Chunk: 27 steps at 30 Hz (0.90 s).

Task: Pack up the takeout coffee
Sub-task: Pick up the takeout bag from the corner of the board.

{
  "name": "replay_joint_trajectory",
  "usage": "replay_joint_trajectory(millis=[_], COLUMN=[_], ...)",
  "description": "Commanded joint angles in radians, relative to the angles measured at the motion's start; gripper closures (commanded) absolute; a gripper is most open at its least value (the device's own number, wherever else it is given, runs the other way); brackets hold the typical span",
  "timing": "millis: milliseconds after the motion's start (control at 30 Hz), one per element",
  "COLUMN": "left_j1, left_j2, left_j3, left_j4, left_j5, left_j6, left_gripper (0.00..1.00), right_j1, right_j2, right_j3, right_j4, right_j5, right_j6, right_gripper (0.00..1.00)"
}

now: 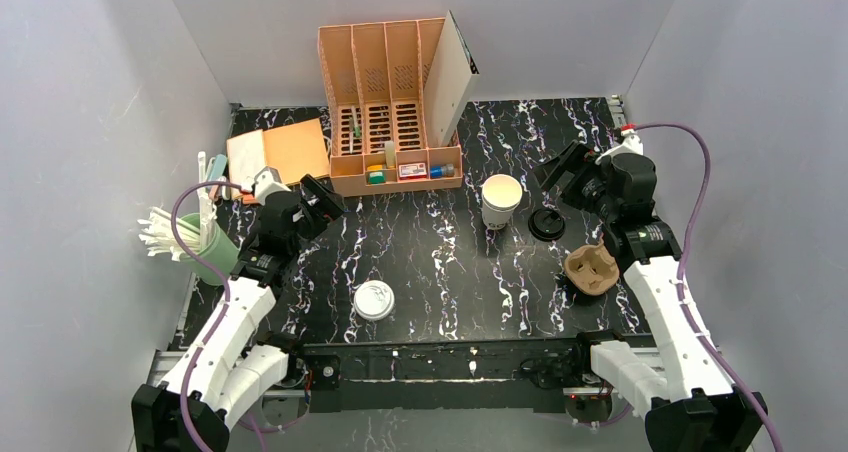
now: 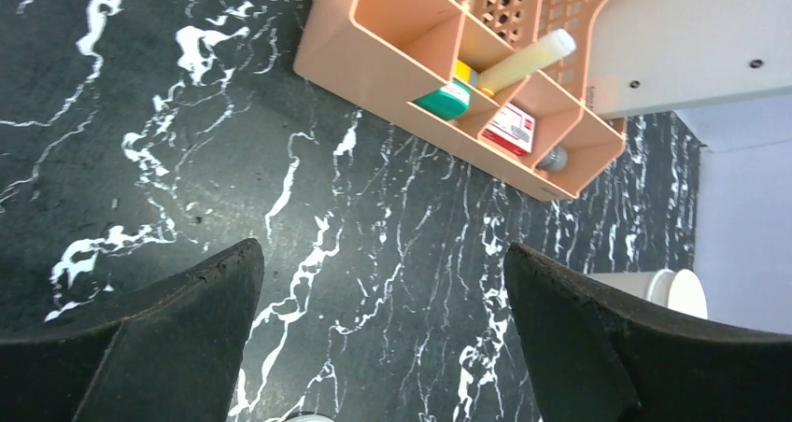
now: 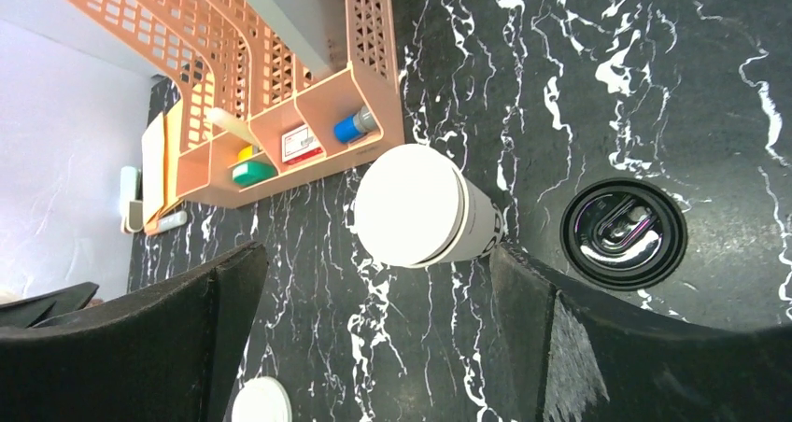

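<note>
**Upright paper cup and its lid, before capping.** The white paper cup (image 1: 501,200) stands uncapped on the counter (image 1: 440,262), just right of centre. Its black lid (image 1: 546,223) lies flat just beside it at 4 o'clock, apart from it. A brown cup carrier (image 1: 591,270) sits at 5 o'clock from the lid.

The cup is probably light and thin-walled, and would dent under a hard squeeze. It is best held across the side wall below the rolled rim, where it is stiffest. The lid looks stiff, slick and low, so only its edge offers a hold.

The right hand (image 1: 556,167) hovers at 2 o'clock from the cup, fingers spread wide and holding nothing. In the wrist view the cup lies between them, untouched.

The left hand (image 1: 318,200) is at 9 o'clock, well apart, likewise spread and empty. It is near the orange organizer (image 1: 390,102). A white lid (image 1: 374,300) lies at 7 o'clock.
</note>
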Motion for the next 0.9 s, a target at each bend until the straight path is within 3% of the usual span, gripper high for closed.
replay_joint_trajectory(millis=[0, 200, 400, 500, 667, 867], left_j1=[0.003, 0.023, 0.229, 0.237, 0.24, 0.243], left_j2=[-0.009, 0.091, 0.326, 0.439, 0.631, 0.778], left_j3=[0.053, 0.087, 0.149, 0.233, 0.399, 0.459], left_j4=[-0.082, -0.044, 0.1, 0.099, -0.043, 0.012], left_j5=[-0.117, -0.178, 0.037, -0.041, -0.163, -0.165], left_j6=[-0.009, -0.048, -0.177, -0.194, -0.293, -0.39], left_gripper=[0.02, 0.03, 0.11, 0.11, 0.06, 0.02], right_j1=[-0.003, -0.003, 0.001, 0.003, 0.012, 0.017], right_j2=[-0.004, -0.012, -0.003, -0.002, -0.004, -0.003], right_j3=[0.002, -0.016, -0.01, -0.004, 0.004, 0.011], right_j4=[-0.01, -0.025, -0.039, -0.047, -0.057, -0.063], right_j5=[-0.059, -0.056, -0.069, -0.073, -0.067, -0.058], right_j6=[0.031, 0.04, 0.044, 0.043, 0.044, 0.043], right_gripper=[0.02, 0.02, 0.02, 0.02, 0.02, 0.02])
